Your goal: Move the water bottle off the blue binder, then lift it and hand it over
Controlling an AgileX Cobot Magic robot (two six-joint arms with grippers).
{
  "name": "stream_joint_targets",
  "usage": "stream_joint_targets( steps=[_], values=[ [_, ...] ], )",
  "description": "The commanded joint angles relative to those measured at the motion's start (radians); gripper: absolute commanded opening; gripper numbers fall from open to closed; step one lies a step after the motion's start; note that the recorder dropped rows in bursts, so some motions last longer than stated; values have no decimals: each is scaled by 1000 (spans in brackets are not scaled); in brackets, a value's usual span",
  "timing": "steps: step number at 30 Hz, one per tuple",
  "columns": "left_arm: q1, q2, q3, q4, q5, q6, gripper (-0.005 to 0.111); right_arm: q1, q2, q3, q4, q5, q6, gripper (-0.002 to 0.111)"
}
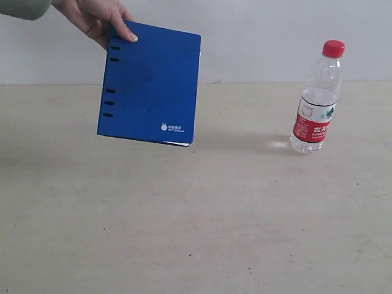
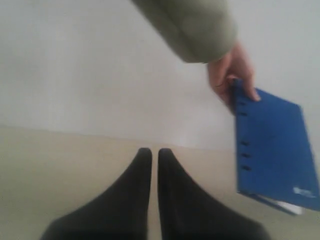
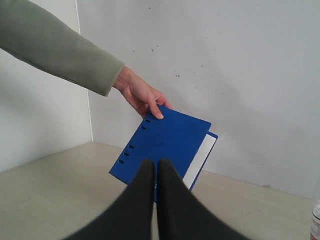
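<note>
The water bottle (image 1: 317, 104) stands upright on the table (image 1: 196, 233) at the right, toward the far side, well apart from the blue binder (image 1: 150, 86). A person's hand (image 1: 98, 21) holds the binder in the air at the far left, pinching it at the top corner of its spine edge so that it hangs tilted, clear of the table.

Neither arm shows in the exterior view. In the wrist views the left gripper (image 2: 151, 155) and the right gripper (image 3: 151, 165) each have their fingers drawn together with only a sliver between them. The left wrist view is blurred, so that gap may be slightly wider than it looks.

The main hazards are these:
- The binder hangs from one corner and could swing or slip.
- It lies straight ahead of the right gripper, so a forward move risks striking it or the person's hand.
- The bottle is tall on a narrow base, so a sideways nudge from closed fingers would likely topple it and send it rolling.
</note>
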Motion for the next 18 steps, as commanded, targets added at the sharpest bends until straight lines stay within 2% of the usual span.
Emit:
stream_joint_targets(
  steps=[1, 4, 10, 14, 18],
  values=[
    [-3, -3, 4, 523, -45, -539, 4, -2, -3, 6, -11, -13, -2, 0],
    [-3, -3, 20, 680, -75, -684, 4, -2, -3, 6, -11, -5, -2, 0],
    [-33, -3, 136, 702, -258, -730, 4, -2, -3, 6, -11, -5, -2, 0],
    [-68, -3, 136, 800, -225, -804, 4, -2, -3, 6, -11, -5, -2, 0],
    [-92, -3, 136, 871, -219, -805, 4, -2, -3, 6, -11, -5, -2, 0]
  ],
)
